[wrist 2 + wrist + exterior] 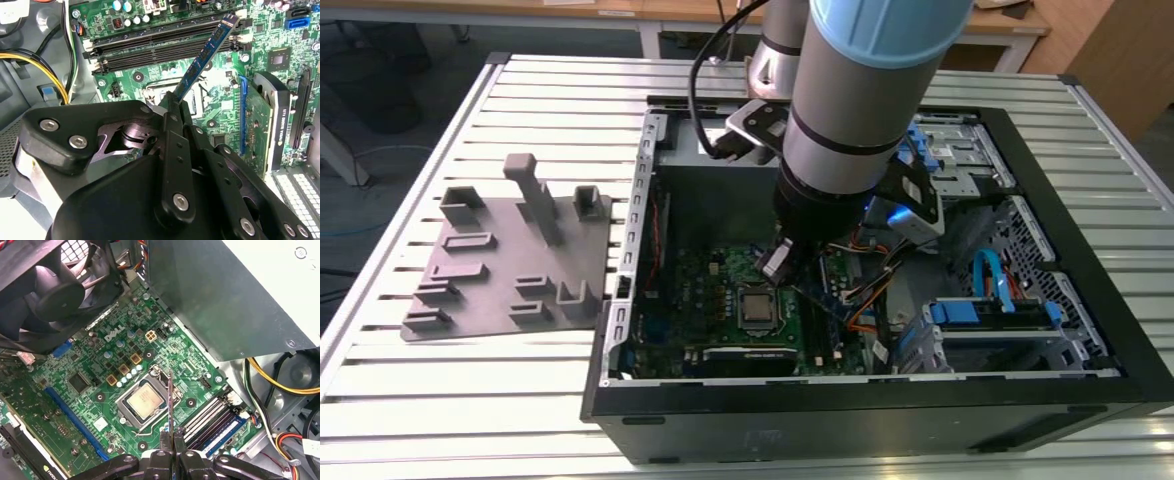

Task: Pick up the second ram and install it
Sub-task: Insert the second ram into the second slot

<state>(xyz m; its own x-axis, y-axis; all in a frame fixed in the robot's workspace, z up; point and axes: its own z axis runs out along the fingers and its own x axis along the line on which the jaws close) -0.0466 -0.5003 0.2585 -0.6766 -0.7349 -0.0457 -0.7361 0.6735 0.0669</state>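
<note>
The long, thin, dark blue-green memory stick [206, 52] is pinched edgewise at one end by the jaws, projecting beyond them over the green motherboard [150, 80] (judged light, stiff, fragile).

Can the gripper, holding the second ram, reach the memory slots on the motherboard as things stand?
Probably yes. The gripper, shut on the second ram, hangs inside the open case above the motherboard, and nothing lies between the stick and the memory slots.
</note>
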